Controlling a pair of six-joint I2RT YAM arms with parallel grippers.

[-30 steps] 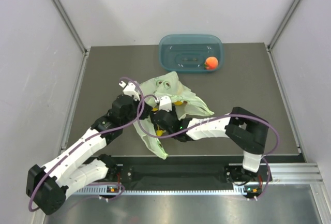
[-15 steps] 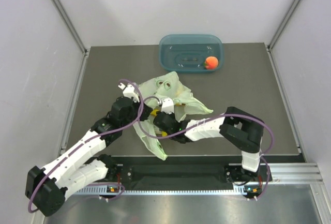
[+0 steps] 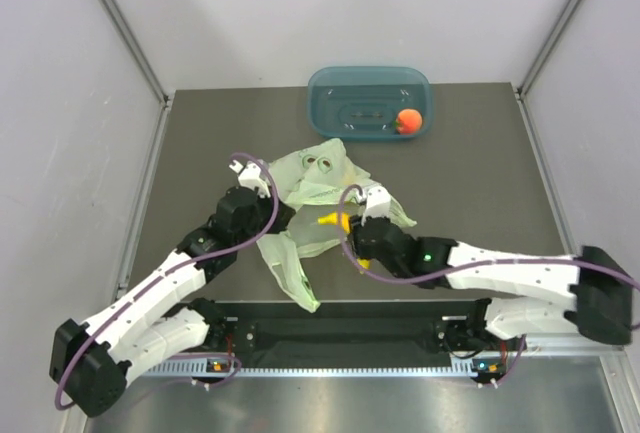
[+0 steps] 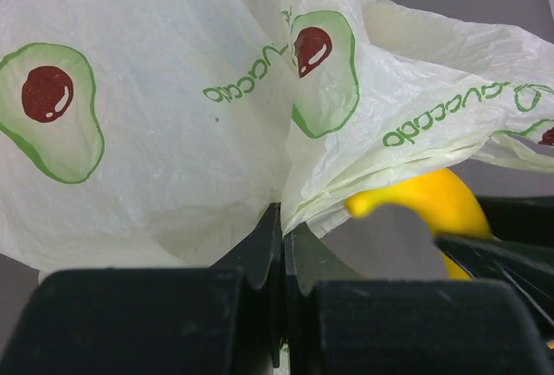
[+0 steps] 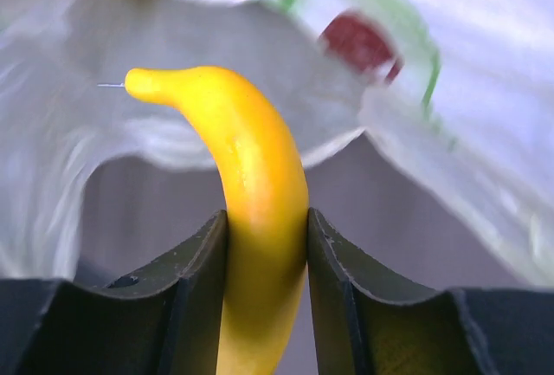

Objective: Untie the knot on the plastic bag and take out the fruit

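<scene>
The pale green plastic bag [image 3: 312, 181] with avocado prints lies crumpled in the middle of the table. My left gripper [image 4: 283, 219] is shut on a fold of the bag's film [image 4: 173, 132]; from above it sits at the bag's left side [image 3: 278, 221]. My right gripper [image 5: 267, 236] is shut on a yellow banana [image 5: 260, 184], held just outside the bag's edge. The banana's tip [image 3: 328, 219] sticks out to the left of the right gripper [image 3: 350, 231]. Part of the banana [image 4: 437, 202] also shows in the left wrist view. An orange-red peach [image 3: 408, 121] lies in the tub. The knot is hidden.
A teal plastic tub [image 3: 350, 103] stands at the table's far edge, behind the bag. A loose flap of the bag [image 3: 290, 273] trails toward the near edge between the two arms. Grey walls close in both sides.
My right gripper has closed on the banana and drawn back to the right, pulling it out of the bag. The right arm has stretched out low. The left gripper keeps its hold.
</scene>
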